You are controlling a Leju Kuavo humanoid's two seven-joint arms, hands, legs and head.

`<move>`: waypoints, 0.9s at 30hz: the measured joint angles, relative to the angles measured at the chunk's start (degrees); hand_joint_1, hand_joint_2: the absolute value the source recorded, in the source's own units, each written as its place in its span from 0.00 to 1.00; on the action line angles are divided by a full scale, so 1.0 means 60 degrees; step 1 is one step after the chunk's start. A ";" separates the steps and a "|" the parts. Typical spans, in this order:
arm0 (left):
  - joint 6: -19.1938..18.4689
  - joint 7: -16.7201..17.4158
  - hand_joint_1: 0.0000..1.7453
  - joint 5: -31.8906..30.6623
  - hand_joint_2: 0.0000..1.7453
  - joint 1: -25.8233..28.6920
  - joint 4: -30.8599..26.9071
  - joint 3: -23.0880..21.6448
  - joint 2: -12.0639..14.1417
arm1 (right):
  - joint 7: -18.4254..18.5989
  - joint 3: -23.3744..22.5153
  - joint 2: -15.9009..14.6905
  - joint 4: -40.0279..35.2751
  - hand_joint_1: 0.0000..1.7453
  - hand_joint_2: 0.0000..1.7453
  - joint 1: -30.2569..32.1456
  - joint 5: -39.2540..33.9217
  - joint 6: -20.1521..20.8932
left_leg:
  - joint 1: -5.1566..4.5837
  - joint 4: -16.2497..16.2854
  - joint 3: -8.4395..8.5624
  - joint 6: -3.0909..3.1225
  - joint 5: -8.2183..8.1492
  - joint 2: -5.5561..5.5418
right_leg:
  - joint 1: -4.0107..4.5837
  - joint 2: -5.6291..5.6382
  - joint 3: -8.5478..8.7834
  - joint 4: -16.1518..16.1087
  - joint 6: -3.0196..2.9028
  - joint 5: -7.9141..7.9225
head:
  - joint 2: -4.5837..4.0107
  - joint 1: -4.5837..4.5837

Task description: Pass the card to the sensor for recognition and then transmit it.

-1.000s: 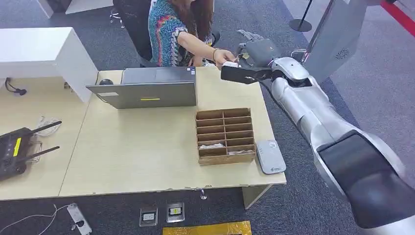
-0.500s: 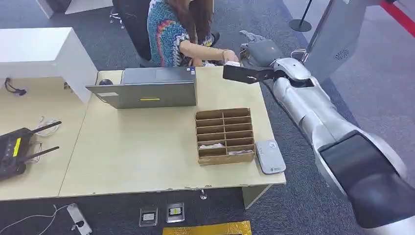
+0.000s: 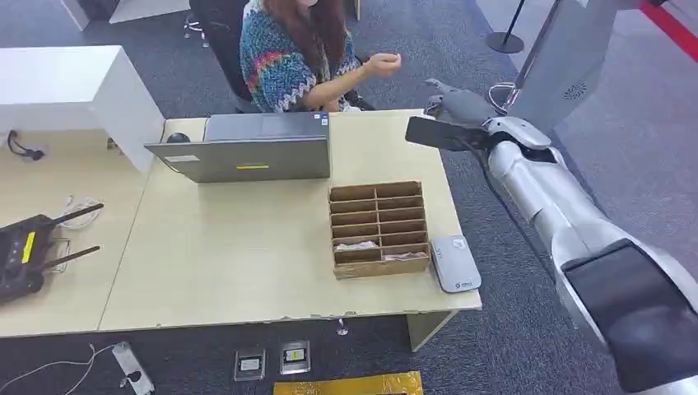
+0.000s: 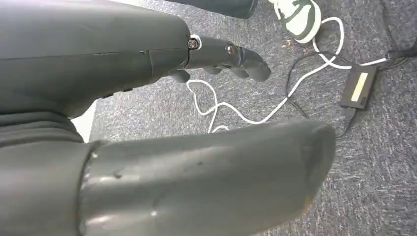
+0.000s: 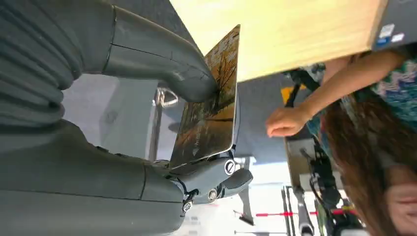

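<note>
One pale wooden desk [image 3: 247, 247] carries everything, with a person [image 3: 288, 58] in a patterned top seated behind its far edge, one hand [image 3: 384, 63] raised and loosely closed, apart from the robot. Near the far edge sits an open grey laptop [image 3: 247, 152], its lid toward the camera. Toward the near right corner stands a brown cardboard divider box [image 3: 379, 226] with many compartments, a few holding pale items I cannot identify, and just beside it at the corner lies the grey card sensor [image 3: 455, 262]. A black router [image 3: 33, 247] with antennas rests at the left side on the adjoining surface.

The silver right arm reaches past the desk's far right corner, and the right hand [image 5: 162, 123] holds the card [image 5: 211, 103], a dark card with an orange printed picture, clamped between thumb and darker fingers [image 5: 216, 179]; the card is in the air beyond the desk's edge, away from the sensor. The left hand [image 4: 196, 123] hangs over grey carpet with white cables [image 4: 246, 113], its fingers apart and holding nothing
</note>
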 joint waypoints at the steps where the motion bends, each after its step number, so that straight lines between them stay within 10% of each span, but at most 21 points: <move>1: 0.0004 0.0000 0.00 0.0000 0.00 0.0024 0.0000 0.0000 0.0008 | 0.0044 -0.0081 -0.0173 -0.0214 1.00 1.00 0.0154 -0.0103 0.0147 | 0.0000 0.0000 -0.0002 0.0001 0.0000 -0.0002 | 0.0000 -0.0002 0.0000 0.0000 0.0000 0.0000 | 0.0000 -0.0004; 11: -0.0087 0.0095 0.00 0.0026 0.00 0.0083 0.0025 0.0015 0.0248 | 0.0383 -0.0809 -0.1568 -0.2435 1.00 1.00 0.1979 -0.0762 0.1258 | 0.0003 -0.0002 0.0001 -0.0002 -0.0005 0.0014 | 0.0002 0.0007 0.0000 0.0000 0.0000 0.0000 | 0.0000 -0.0004; 27: -0.0197 0.0095 0.00 0.0025 0.00 0.0073 0.0025 0.0015 0.0354 | 0.0999 -0.1283 -0.2292 -0.4351 1.00 1.00 0.3250 -0.0835 0.2329 | 0.0003 -0.0002 0.0004 -0.0002 -0.0005 0.0010 | 0.0002 0.0007 0.0003 0.0000 0.0000 0.0000 | 0.0000 0.0000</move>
